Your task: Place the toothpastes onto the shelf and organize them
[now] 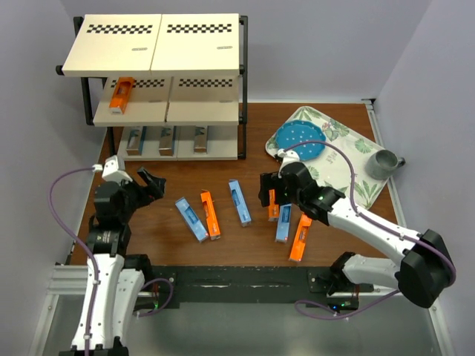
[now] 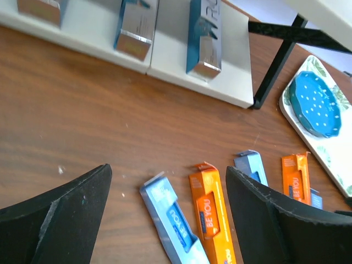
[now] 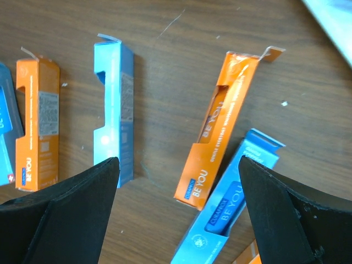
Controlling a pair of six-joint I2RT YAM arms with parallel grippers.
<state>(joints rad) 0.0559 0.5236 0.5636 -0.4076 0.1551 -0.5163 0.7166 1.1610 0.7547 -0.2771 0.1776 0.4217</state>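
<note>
The shelf [image 1: 152,58] stands at the back left. An orange toothpaste [image 1: 121,95] lies on its middle board and three silver-grey ones [image 1: 166,139] on the bottom board. Several cartons lie on the table: light blue [image 1: 191,219], orange [image 1: 211,214], light blue [image 1: 239,202], orange [image 1: 273,204], light blue [image 1: 284,222], orange [image 1: 300,237]. My left gripper [image 1: 152,182] is open and empty, above the table left of the light blue carton [image 2: 173,223] and orange carton [image 2: 210,214]. My right gripper [image 1: 267,189] is open and empty over an orange carton [image 3: 223,124] and a light blue one [image 3: 231,212].
A floral tray [image 1: 349,167] at the back right holds a blue dotted plate [image 1: 297,141] and a grey cup [image 1: 382,163]. The shelf's black leg [image 2: 278,66] stands between the bottom board [image 2: 170,49] and the tray. Walls close in on the left and right.
</note>
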